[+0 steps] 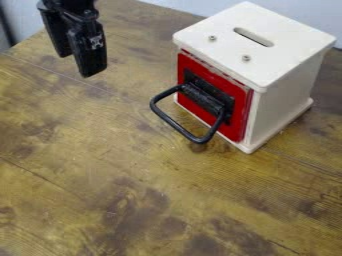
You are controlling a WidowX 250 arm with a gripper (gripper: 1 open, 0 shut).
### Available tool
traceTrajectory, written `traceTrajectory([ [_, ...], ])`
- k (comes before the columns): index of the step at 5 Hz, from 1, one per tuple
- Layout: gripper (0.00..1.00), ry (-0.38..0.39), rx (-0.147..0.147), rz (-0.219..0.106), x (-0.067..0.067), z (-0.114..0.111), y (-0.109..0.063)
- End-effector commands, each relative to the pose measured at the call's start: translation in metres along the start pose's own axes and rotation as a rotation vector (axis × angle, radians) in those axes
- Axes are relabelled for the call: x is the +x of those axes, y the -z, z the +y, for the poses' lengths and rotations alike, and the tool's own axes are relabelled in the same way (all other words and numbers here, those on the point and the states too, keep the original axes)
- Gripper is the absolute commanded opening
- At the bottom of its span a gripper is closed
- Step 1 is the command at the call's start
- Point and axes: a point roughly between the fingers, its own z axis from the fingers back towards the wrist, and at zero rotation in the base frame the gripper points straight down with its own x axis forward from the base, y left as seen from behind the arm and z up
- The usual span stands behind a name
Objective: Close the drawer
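Observation:
The red drawer sits pushed into the cream-white cabinet, its front about flush with the cabinet face. A black bracket is mounted on the red front. From it a large black loop handle reaches out over the table. My gripper hangs at the upper left, well away from the handle and touching nothing. Its dark fingers point down and nothing is between them; they are apart.
The cabinet stands on a worn wooden table and has a slot and screws in its top. The table's far left edge lies just behind my gripper.

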Motion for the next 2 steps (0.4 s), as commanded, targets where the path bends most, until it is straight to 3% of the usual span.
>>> traceTrajectory([
  [1, 1.00, -0.005, 0.111, -0.110, 0.0048, 0.0001, -0.0369],
  [2, 1.00, -0.029, 0.094, -0.112, 0.0086, -0.0039, -0.0308],
])
